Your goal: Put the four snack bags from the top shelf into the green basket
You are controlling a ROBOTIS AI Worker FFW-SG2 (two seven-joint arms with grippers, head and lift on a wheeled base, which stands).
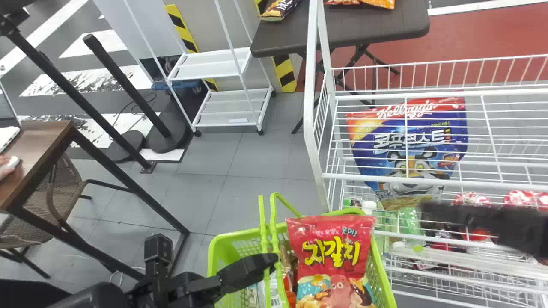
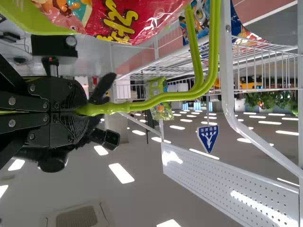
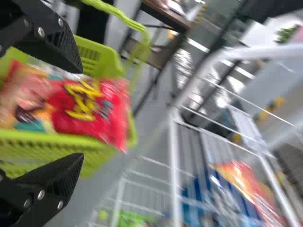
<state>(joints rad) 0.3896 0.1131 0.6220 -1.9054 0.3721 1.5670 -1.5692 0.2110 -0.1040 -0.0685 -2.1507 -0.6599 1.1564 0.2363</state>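
My left gripper [image 1: 272,259] is shut on the handle [image 1: 262,222] of the green basket [image 1: 235,239]. In the left wrist view, my left gripper [image 2: 80,109] closes round that handle [image 2: 156,100]. A red snack bag [image 1: 332,256] stands in the basket, with other packets [image 1: 287,273] beside it. My right gripper [image 1: 430,214] is over the shelf's near side, right of the basket. In the right wrist view, my right gripper [image 3: 83,113] is open, with the red bag [image 3: 85,106] beyond its fingers. A blue snack bag [image 1: 406,154] stands behind the rack's white wires.
The white wire rack [image 1: 319,171] rises right of the basket, with red-and-white packs [image 1: 471,199] and green items [image 1: 411,222] lower down. Farther back are a dark table [image 1: 342,32] bearing snack bags and a white cart [image 1: 227,107]. A brown desk [image 1: 38,149] stands at the left.
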